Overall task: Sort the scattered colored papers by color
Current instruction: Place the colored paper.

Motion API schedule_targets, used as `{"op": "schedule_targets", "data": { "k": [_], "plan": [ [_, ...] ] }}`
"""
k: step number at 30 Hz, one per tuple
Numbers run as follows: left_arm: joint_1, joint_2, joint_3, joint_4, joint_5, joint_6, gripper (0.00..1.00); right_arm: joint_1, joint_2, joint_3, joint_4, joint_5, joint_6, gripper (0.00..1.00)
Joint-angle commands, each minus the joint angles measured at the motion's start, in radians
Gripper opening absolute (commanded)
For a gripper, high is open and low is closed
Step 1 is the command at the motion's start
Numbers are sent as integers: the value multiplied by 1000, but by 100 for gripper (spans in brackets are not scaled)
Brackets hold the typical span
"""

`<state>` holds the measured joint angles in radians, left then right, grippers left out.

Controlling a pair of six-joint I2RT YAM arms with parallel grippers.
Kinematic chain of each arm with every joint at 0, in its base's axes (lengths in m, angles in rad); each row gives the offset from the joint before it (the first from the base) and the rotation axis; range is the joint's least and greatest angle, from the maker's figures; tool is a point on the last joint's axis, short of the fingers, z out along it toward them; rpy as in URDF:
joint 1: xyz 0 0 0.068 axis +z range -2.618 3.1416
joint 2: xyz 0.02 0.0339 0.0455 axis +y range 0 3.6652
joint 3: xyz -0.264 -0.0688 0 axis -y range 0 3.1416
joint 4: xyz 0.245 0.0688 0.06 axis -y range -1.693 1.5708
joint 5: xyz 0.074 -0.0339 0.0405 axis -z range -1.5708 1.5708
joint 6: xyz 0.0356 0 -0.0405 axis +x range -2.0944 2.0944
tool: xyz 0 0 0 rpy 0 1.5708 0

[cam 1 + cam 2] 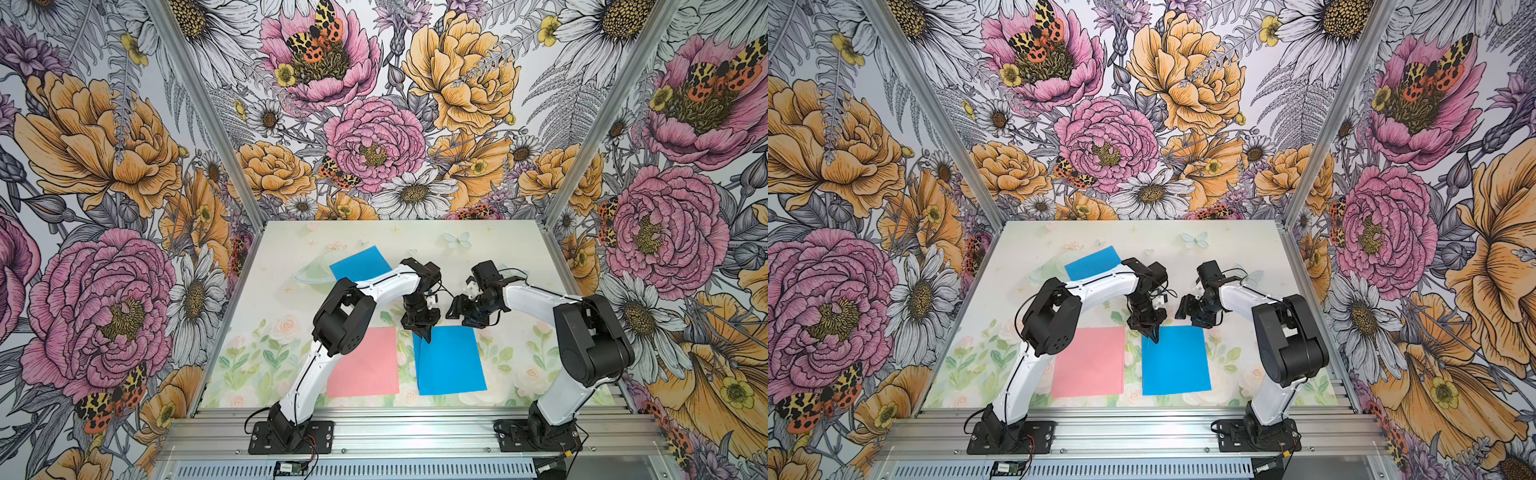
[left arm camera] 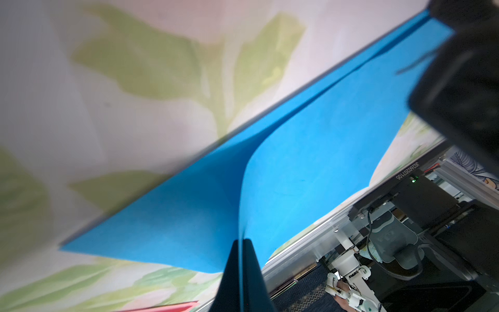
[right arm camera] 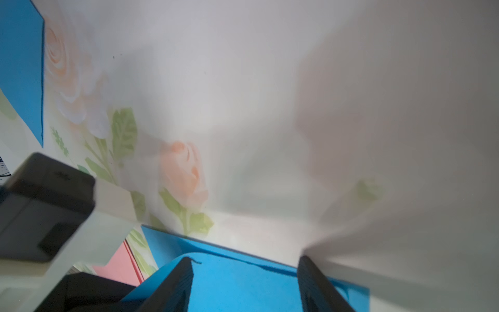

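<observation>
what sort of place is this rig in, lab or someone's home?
Most likely a robot data-collection cell in a lab or office. The left arm and right arm are bolted to an aluminium rail, floral wall panels box in the table, and the left wrist view shows electronics and white robot-arm parts beyond it.

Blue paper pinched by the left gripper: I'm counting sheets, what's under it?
Another blue sheet lies under the pinched blue paper, offset along one edge. Anything below that sheet is covered.
</observation>
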<state>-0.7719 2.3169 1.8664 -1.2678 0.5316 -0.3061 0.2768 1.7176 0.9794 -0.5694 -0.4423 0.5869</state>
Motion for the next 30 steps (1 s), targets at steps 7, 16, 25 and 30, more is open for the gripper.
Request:
{"op": "schedule_targets", "data": {
  "k": [7,16,25,30],
  "plan": [
    [25,7,19,2,17,19,0,16,-3,39,-59,10,-13,64],
    [20,21,32,2,21,13,0,16,-8,110,-113,28,-31,64],
    [18,29,41,2,21,6,0,27,-1,58,-118,20,-37,64],
    [17,32,40,2,23,4,0,30,5,28,-117,30,-47,64]
  ]
}}
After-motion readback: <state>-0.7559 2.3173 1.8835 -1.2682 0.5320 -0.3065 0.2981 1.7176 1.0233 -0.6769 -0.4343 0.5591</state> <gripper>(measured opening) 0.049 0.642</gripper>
